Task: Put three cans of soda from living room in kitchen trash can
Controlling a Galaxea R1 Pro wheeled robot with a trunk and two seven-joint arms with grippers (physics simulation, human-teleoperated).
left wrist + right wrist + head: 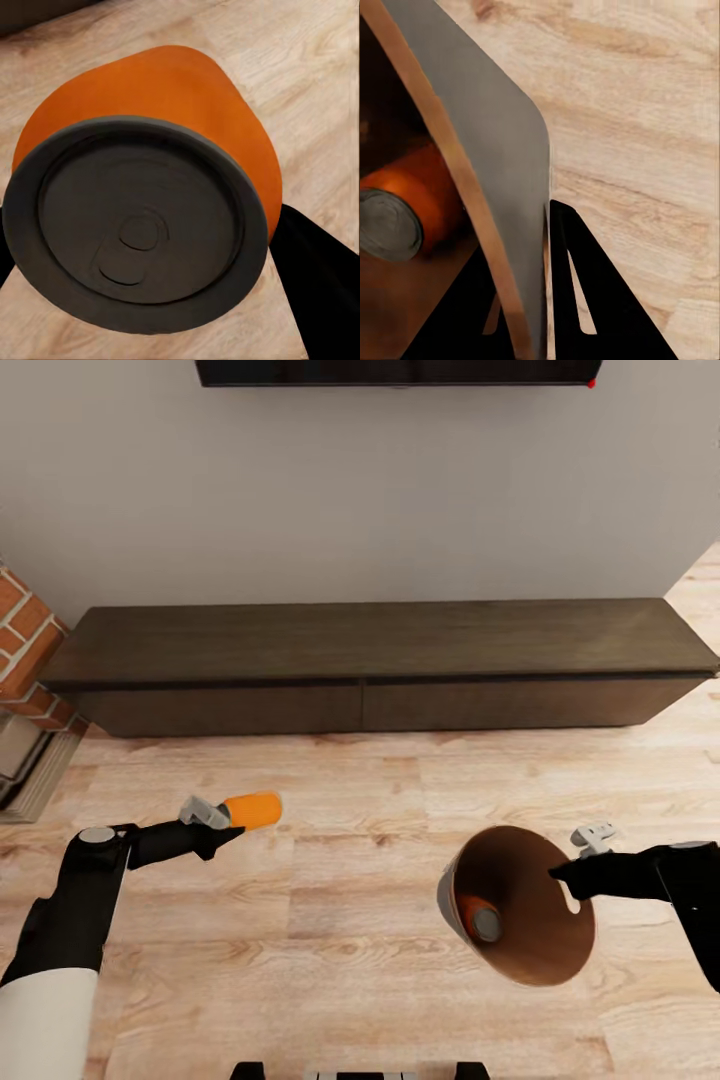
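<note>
An orange can of soda (252, 809) lies sideways in my left gripper (222, 822), held above the wood floor at the left. Its grey metal top (135, 232) faces the left wrist camera, close up. My right gripper (566, 880) is shut on the rim of the tash can (520, 905), which hangs tilted with its copper-brown inside facing me. A second orange can of soda (479, 918) rests inside it, also seen as an orange can (412, 199) in the right wrist view, where a dark finger (585, 292) pinches the grey wall (487, 135).
A long low dark wood cabinet (380, 660) runs along the grey wall ahead. A brick fireplace side (25, 650) stands at the left. A dark screen edge (400, 370) hangs high on the wall. Light wood floor (350, 980) spreads between me and the cabinet.
</note>
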